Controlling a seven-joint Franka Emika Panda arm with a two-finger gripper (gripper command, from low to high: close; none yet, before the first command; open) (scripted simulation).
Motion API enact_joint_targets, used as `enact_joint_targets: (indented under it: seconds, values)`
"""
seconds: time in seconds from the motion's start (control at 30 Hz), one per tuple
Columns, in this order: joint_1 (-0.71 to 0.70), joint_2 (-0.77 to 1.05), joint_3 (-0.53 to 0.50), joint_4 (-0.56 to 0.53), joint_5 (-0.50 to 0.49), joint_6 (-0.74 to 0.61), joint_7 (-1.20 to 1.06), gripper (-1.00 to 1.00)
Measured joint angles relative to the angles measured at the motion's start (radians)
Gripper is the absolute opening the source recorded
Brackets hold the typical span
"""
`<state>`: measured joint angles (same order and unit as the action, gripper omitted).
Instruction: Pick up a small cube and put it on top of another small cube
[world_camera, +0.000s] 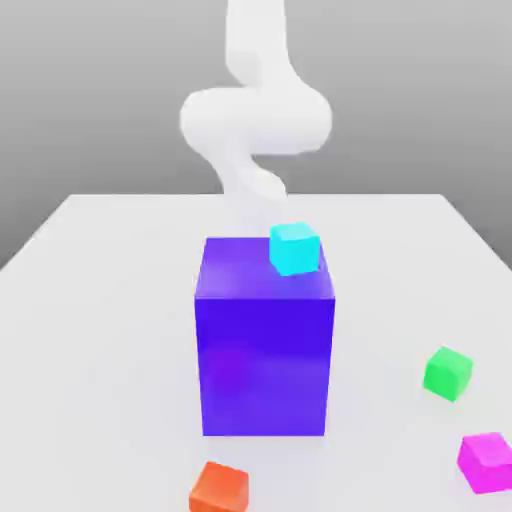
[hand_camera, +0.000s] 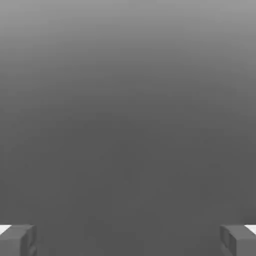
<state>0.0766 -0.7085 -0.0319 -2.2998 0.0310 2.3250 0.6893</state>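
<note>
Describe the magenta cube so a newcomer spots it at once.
Find the big blue-purple block in the middle of the exterior view. Look toward that view's right, past the small green cube, then nearer the camera, to the lower right corner. The magenta cube sits there on the table, the only pink one.

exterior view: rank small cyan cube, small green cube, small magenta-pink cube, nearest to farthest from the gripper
1. Cyan cube, on the big blue-purple block
2. Green cube, exterior view's right
3. Magenta-pink cube, same side, closer to the camera
</note>
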Motion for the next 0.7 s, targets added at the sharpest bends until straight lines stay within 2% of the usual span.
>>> enact_joint_targets:
  seconds: [0.33,0.53,0.7]
  values:
    - [0.254,0.373,-0.074,0.002,0.145,0.098,-0.461,0.00]
    - [0.341,0.590,-0.048,0.003,0.205,0.157,-0.714,0.00]
    - [0.420,0.764,-0.016,0.000,0.196,0.215,-0.884,0.00]
